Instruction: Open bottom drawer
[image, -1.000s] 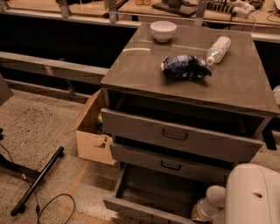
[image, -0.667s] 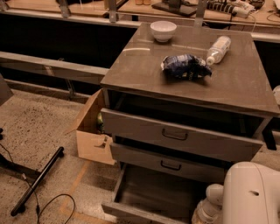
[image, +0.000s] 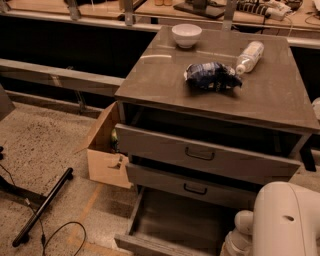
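The grey cabinet (image: 210, 95) has three drawers. The bottom drawer (image: 170, 220) is pulled far out, its empty inside showing; its front panel (image: 145, 246) lies at the picture's lower edge and its handle is hidden. The middle drawer (image: 192, 186) and the tall top drawer (image: 200, 156) each stand slightly out. My white arm (image: 285, 220) fills the lower right corner, beside the open bottom drawer. My gripper is partly in view, at the picture's lower edge beside the arm.
On the cabinet top stand a white bowl (image: 186, 35), a lying bottle (image: 249, 56) and a dark blue bag (image: 211, 76). An open cardboard box (image: 105, 160) sits left of the cabinet. A black bar (image: 42, 206) and a cable (image: 60, 235) lie on the floor.
The bottom drawer's front has slid a little farther out toward the camera. My arm has shifted slightly left with it.
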